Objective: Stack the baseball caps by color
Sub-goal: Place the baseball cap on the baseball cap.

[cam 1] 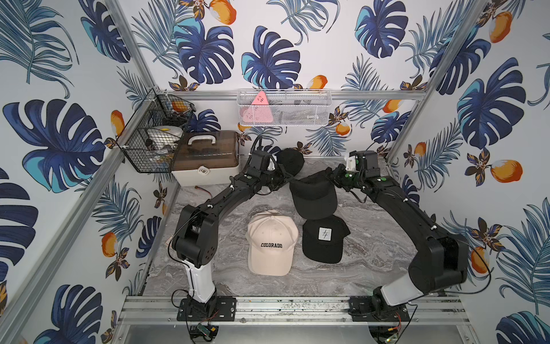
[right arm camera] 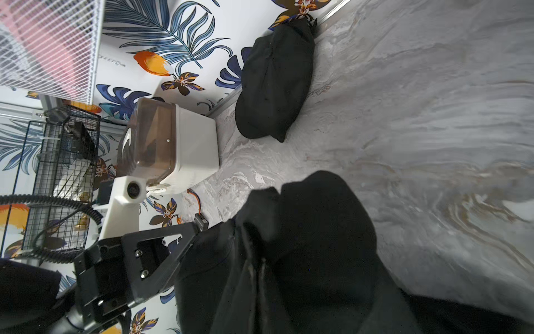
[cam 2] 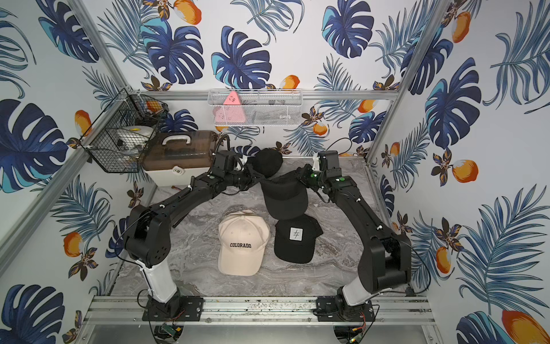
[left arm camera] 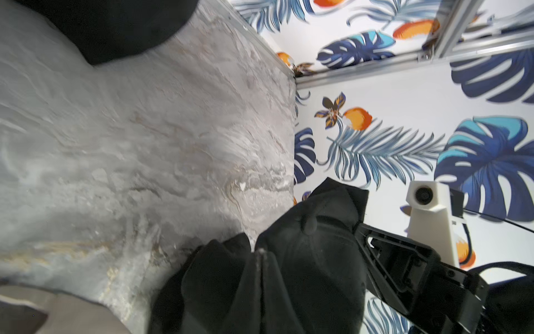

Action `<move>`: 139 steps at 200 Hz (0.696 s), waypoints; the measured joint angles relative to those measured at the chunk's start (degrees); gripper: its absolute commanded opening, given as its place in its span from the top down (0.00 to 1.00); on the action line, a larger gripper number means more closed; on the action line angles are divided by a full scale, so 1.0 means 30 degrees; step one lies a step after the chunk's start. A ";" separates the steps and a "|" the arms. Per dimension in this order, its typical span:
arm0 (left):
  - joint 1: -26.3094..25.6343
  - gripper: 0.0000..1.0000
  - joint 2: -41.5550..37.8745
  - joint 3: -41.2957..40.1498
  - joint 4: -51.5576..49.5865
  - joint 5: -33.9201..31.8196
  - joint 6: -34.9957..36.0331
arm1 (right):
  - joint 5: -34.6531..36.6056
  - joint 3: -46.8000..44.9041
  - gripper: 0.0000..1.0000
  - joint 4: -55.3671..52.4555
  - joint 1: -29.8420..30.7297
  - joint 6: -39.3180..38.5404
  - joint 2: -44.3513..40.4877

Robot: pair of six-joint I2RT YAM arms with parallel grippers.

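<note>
Jaws on left gripper (left arm camera: 261,256) and right gripper (right arm camera: 256,261) both pinch black cap (cam 1: 314,196); floppy, might drop crooked onto logo cap (cam 1: 324,239).

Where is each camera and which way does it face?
Both top views: high in front, looking down on table, left arm, right arm.
Left wrist: on left arm, facing right wall; left end effector pinches held black cap.
Right wrist: on right arm, facing lidded box; right end effector pinches that cap.
Shared: each wrist view shows the opposite end effector.

Three black caps (cam 1: 290,162) (cam 1: 314,196) (cam 1: 323,248), one cream COLORADO cap (cam 1: 272,238) visible, two wire baskets (cam 1: 143,146) (cam 1: 284,110), one lidded box (cam 1: 205,168).
</note>
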 measured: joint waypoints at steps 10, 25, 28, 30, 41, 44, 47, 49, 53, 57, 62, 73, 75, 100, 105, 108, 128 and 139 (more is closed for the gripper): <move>-0.0729 1.00 -0.0554 -0.0503 -0.0102 -0.0291 0.0051 | 0.0379 -0.1056 1.00 -0.0168 -0.0029 -0.0058 -0.1494; -0.1858 1.00 -0.1246 -0.1246 -0.0313 -0.0670 0.0211 | 0.1005 -0.2659 1.00 -0.0357 -0.0080 -0.0153 -0.3672; -0.2084 1.00 -0.1377 -0.1428 -0.0357 -0.0721 0.0284 | 0.1158 -0.3075 1.00 -0.0437 -0.0080 -0.0146 -0.4189; -0.2229 1.00 -0.1472 -0.1552 -0.0379 -0.0780 0.0372 | 0.1224 -0.3308 1.00 -0.0539 -0.0080 -0.0146 -0.4488; -0.2994 1.00 -0.1974 -0.2280 -0.0554 -0.1049 0.0488 | 0.1625 -0.4291 1.00 -0.1260 -0.0087 -0.0131 -0.5909; -0.3162 1.00 -0.2084 -0.2448 -0.0597 -0.1129 0.0495 | 0.1749 -0.4575 1.00 -0.1457 -0.0080 -0.0131 -0.6339; -0.3351 1.00 -0.2186 -0.2623 -0.0612 -0.1166 0.0495 | 0.1843 -0.4809 1.00 -0.1632 -0.0087 -0.0124 -0.6688; -0.3490 1.00 -0.2251 -0.2747 -0.0605 -0.1209 0.0495 | 0.1902 -0.4918 1.00 -0.1719 -0.0087 -0.0124 -0.6849; -0.3694 1.00 -0.2368 -0.2943 -0.0627 -0.1260 0.0525 | 0.2069 -0.5202 1.00 -0.1989 -0.0087 -0.0109 -0.7308; -0.3927 1.00 -0.2484 -0.3162 -0.0627 -0.1348 0.0546 | 0.2164 -0.5515 1.00 -0.2135 -0.0095 -0.0015 -0.7759; -0.4160 1.00 -0.2594 -0.3359 -0.0648 -0.1421 0.0554 | 0.2222 -0.5989 1.00 -0.2186 -0.0095 0.0138 -0.8335; -0.4597 1.00 -0.2769 -0.3694 -0.0721 -0.1676 0.0678 | 0.2455 -0.6980 1.00 -0.2368 -0.0095 0.0335 -0.9347; -0.4663 1.00 -0.2783 -0.3745 -0.0736 -0.1727 0.0729 | 0.2470 -0.7169 1.00 -0.2368 -0.0095 0.0437 -0.9486; -0.4867 1.00 -0.2506 -0.3883 -0.0772 -0.2302 0.1559 | 0.2586 -0.9085 1.00 -0.2397 -0.0102 0.1362 -1.0185; -0.4860 1.00 -0.2251 -0.3810 -0.0729 -0.2295 0.1756 | 0.2594 -0.9420 1.00 -0.2324 -0.0102 0.1617 -1.0214; -0.4860 1.00 -0.2062 -0.3738 -0.0736 -0.2302 0.1909 | 0.2601 -0.9624 1.00 -0.2244 -0.0102 0.1749 -1.0214; -0.4889 1.00 -0.0503 -0.3133 -0.0729 -0.2047 0.2586 | 0.2892 -1.0644 1.00 -0.1778 -0.0109 0.2280 -1.0061; -0.4881 1.00 0.0073 -0.3024 -0.0663 -0.1821 0.2812 | 0.3147 -1.0892 1.00 -0.1668 -0.0102 0.2586 -0.9894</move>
